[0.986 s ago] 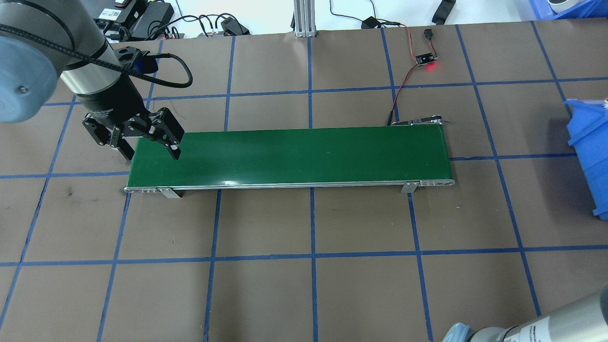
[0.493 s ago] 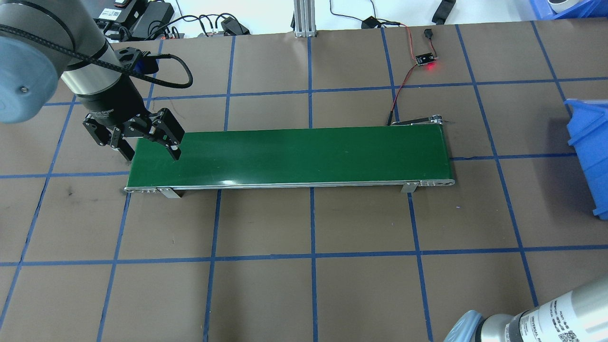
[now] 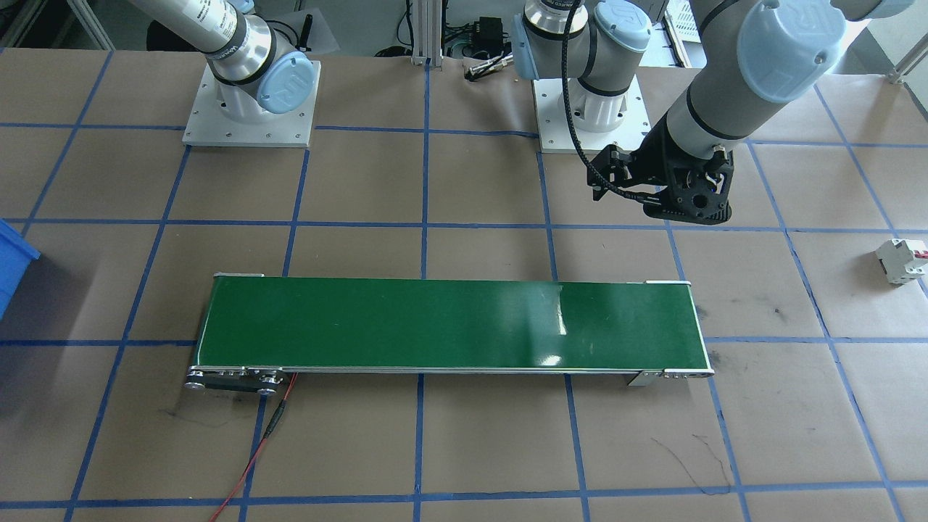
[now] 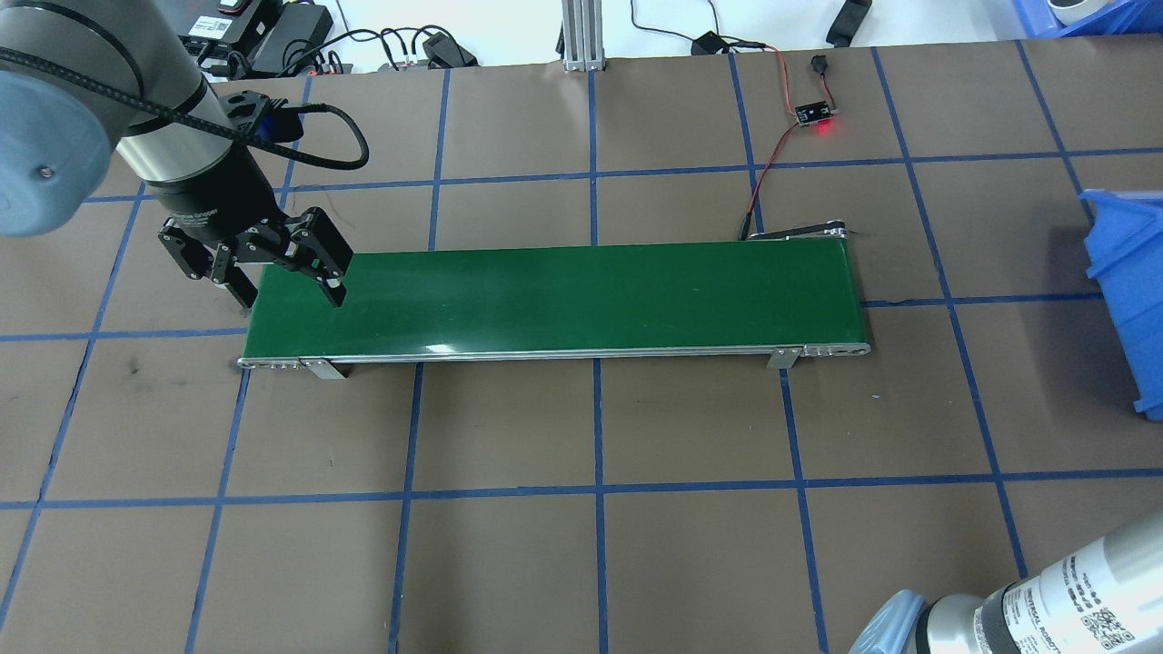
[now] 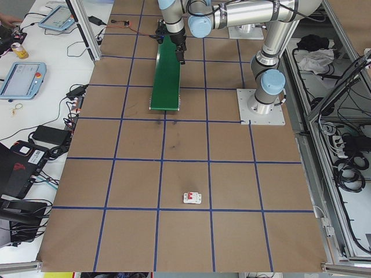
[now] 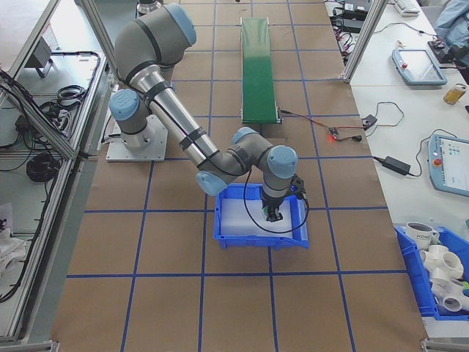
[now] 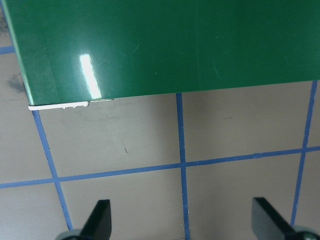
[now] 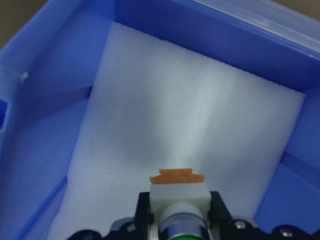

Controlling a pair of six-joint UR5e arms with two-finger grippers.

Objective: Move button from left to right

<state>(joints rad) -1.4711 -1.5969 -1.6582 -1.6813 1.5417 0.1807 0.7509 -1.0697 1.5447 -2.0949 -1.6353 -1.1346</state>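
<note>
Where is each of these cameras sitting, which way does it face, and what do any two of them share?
Front-facing: across the table, facing the robot; both bases, left gripper, conveyor belt.
Overhead: behind the robot, looking down; left gripper beside the belt's end.
Exterior left: table's left end; circuit breaker near, left arm far along.
Exterior right: table's right end; right gripper inside the blue bin.
Left wrist: looking down at belt edge and table.
Right wrist: into the bin's foam, holding the button.
Front-facing and exterior left share the breaker.
</note>
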